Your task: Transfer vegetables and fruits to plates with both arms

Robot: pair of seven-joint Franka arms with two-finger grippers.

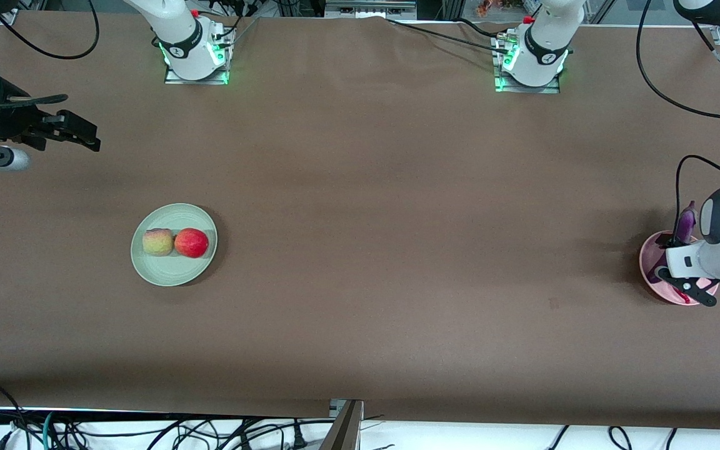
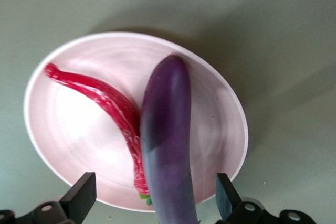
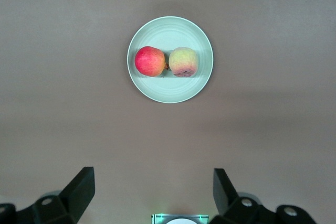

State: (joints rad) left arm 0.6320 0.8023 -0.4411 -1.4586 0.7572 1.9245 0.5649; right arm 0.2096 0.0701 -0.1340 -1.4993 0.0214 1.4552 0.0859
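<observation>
The pale pink plate point(image 1: 650, 254) lies at the left arm's end of the table and holds the purple eggplant point(image 1: 685, 224). In the left wrist view the eggplant point(image 2: 165, 140) lies on the pink plate point(image 2: 220, 103) against the red chili pepper point(image 2: 105, 102). My left gripper point(image 1: 688, 289) hangs low over this plate, open point(image 2: 155, 199), its fingers wide on either side of the eggplant without touching it. The pale green plate point(image 1: 172, 272) holds the yellow-green fruit point(image 1: 157, 242) and the red fruit point(image 1: 191, 242) side by side. My right gripper point(image 1: 82, 132) is open and empty, up over the table's right-arm end.
The brown table point(image 1: 372, 206) lies between the two plates. The arms' bases point(image 1: 196, 59) stand along the table's edge farthest from the front camera. Cables hang along the edge nearest that camera. The right wrist view shows the green plate point(image 3: 170, 90) with both fruits.
</observation>
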